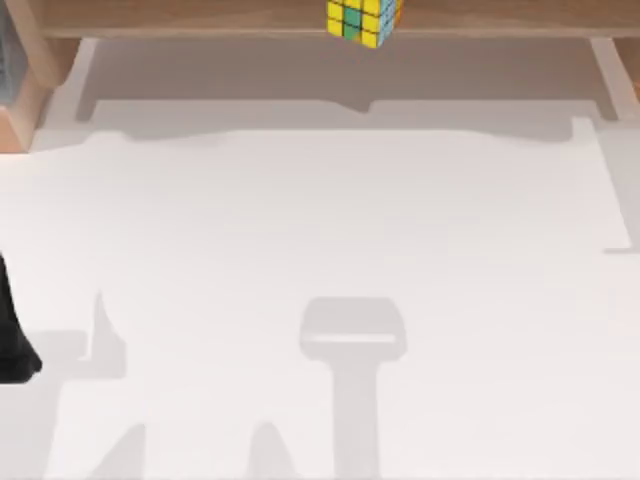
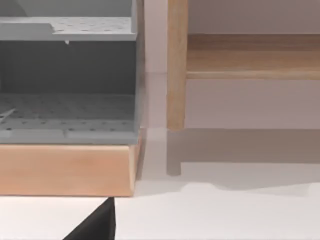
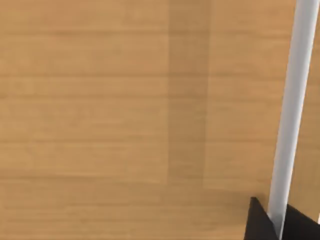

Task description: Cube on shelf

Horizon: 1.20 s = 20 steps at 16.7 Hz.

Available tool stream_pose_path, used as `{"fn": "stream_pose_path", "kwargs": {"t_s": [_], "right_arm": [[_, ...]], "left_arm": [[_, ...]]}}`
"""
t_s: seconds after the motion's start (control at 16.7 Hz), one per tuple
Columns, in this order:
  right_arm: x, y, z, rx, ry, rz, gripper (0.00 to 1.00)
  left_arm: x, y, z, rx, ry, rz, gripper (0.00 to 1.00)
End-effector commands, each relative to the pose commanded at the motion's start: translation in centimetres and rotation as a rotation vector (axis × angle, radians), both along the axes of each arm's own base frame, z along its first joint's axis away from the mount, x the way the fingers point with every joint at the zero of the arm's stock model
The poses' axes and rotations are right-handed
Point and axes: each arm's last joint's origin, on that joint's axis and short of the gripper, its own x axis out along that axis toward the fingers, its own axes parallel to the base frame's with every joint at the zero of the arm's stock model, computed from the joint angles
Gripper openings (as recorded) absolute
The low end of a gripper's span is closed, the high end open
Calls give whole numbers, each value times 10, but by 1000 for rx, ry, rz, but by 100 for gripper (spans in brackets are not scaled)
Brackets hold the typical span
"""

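Cube: small puzzle cube (image 1: 364, 20) with yellow, teal and orange squares, sitting on the shelf board at the far edge of the table, a little right of the board's middle in the top view; nothing is gripping it there.
Shelf: long light-brown wooden board (image 1: 200, 15) running across the far side, with wooden side supports; its shadow falls on the white table (image 1: 320, 230) below it.
Left arm: parked at the table's left edge, seen as a dark shape (image 1: 12, 335) in the top view, well apart from the cube; a dark corner of the left gripper (image 2: 97, 225) sits low in the left wrist view; whether its fingers are spread or pressed together I cannot tell.
Ahead of the left gripper: a grey perforated rack (image 2: 67, 80) on a wooden base (image 2: 65, 167), and beside it a shelf upright (image 2: 176, 65).
Right gripper: two dark fingertips over wood grain (image 3: 100, 100), with a pale bar (image 3: 292, 110) held between them.
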Motion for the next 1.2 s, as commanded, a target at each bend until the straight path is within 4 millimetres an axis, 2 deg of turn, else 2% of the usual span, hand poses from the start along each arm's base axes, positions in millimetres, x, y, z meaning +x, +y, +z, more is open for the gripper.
{"fn": "stream_pose_path", "kwargs": {"t_s": [0.48, 0.6, 0.9, 1.2], "right_arm": [[0, 0, -1, 6, 5, -4, 0], [11, -2, -2, 7, 8, -7, 0], [58, -2, 0, 2, 1, -3, 0], [61, -2, -1, 8, 6, -8, 0]], "left_arm": [[0, 0, 0, 0, 0, 0, 100], [0, 0, 0, 0, 0, 0, 100], [0, 0, 0, 0, 0, 0, 100], [0, 0, 0, 0, 0, 0, 100]]}}
